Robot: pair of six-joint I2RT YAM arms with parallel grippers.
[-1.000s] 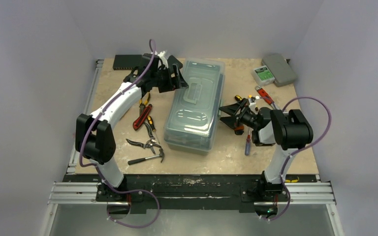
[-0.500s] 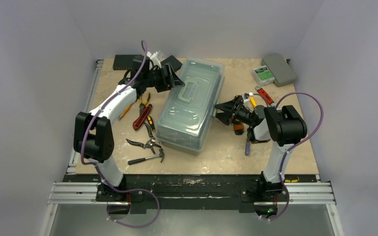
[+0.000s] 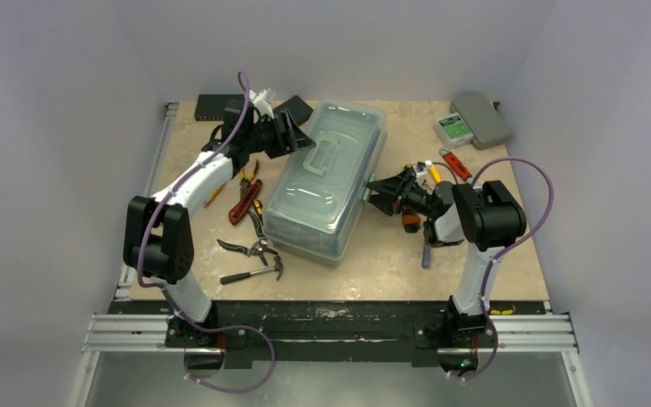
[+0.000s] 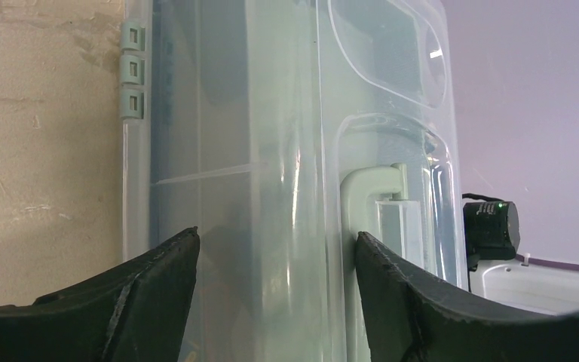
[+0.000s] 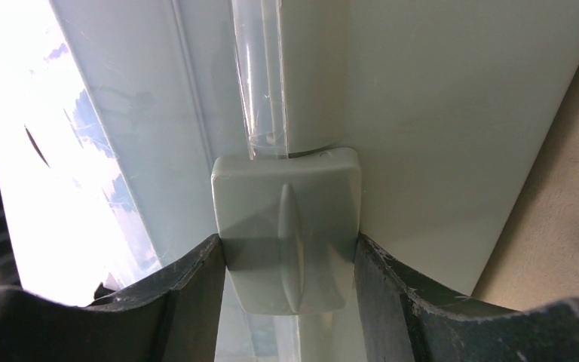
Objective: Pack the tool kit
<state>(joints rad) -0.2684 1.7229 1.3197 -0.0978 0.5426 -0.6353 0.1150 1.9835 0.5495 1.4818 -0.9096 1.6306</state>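
The sage-green toolbox [image 3: 326, 182] with its translucent lid shut lies slanted in the middle of the table. My left gripper [image 3: 301, 136] is open at its far left edge; in the left wrist view [image 4: 277, 249] the jaws straddle the lid beside the top handle [image 4: 369, 188]. My right gripper [image 3: 373, 188] is at the box's right side, its jaws closed against both sides of the green latch [image 5: 286, 219]. A red utility knife, shears [image 3: 253, 248] and a hammer [image 3: 254, 271] lie left of the box. A blue screwdriver [image 3: 426, 250] and a red-handled wrench [image 3: 456, 163] lie right of it.
A flat grey case [image 3: 481, 119] and a small green-labelled box [image 3: 453, 127] sit at the back right. Flat black boxes [image 3: 220, 105] lie at the back left behind my left arm. The table's side rails and walls stand close on both sides.
The toolbox has turned, its near end swinging left. My right gripper moved left onto the latch; my left gripper moved slightly back and left.
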